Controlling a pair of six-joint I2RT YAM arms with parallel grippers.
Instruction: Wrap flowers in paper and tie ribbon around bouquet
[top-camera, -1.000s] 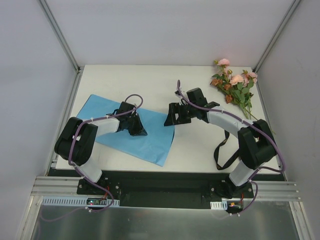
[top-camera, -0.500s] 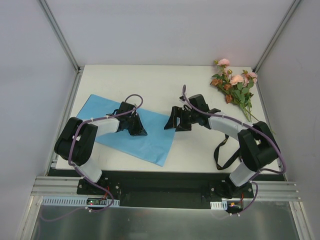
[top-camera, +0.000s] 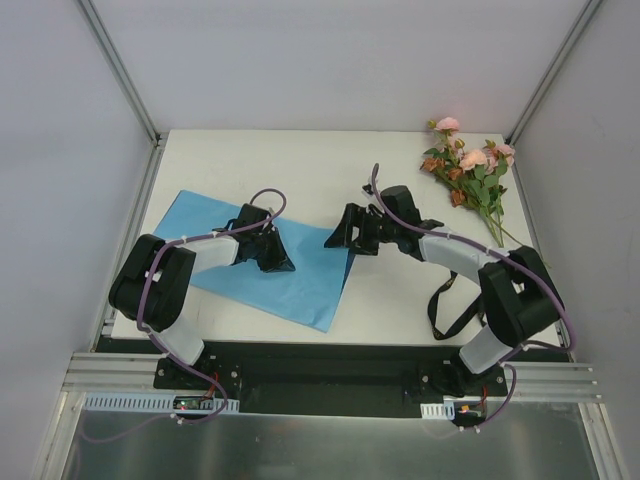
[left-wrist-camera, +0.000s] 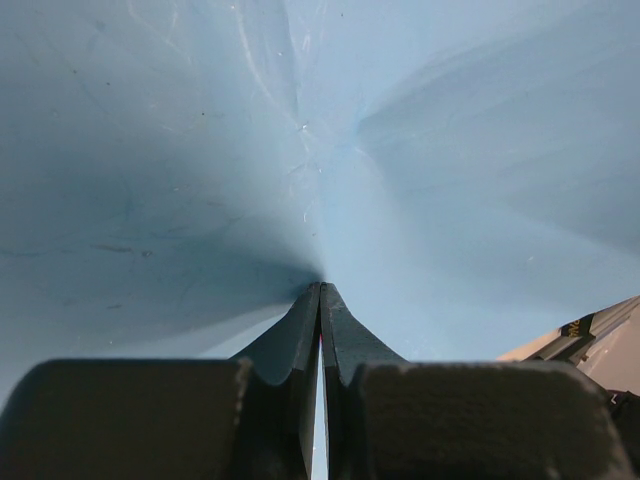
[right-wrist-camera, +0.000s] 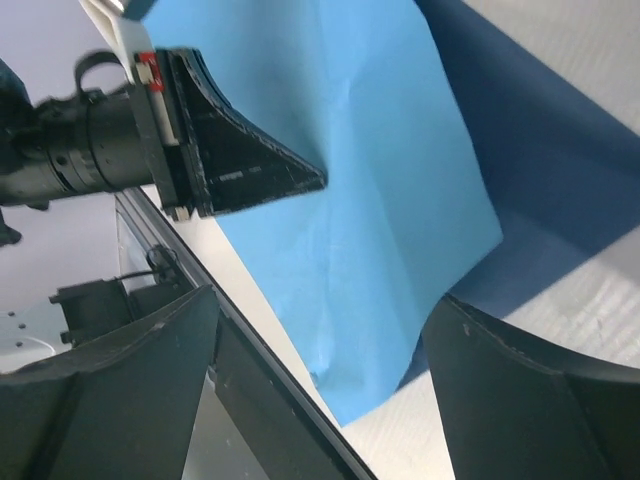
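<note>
On table, one paper, one ribbon, flowers (perhaps five blooms)

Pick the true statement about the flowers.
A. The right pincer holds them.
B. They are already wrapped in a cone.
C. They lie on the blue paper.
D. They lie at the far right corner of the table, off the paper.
D: the flowers lie loose at the far right corner of the table, well apart from the paper, which is spread flat to the left.
</note>
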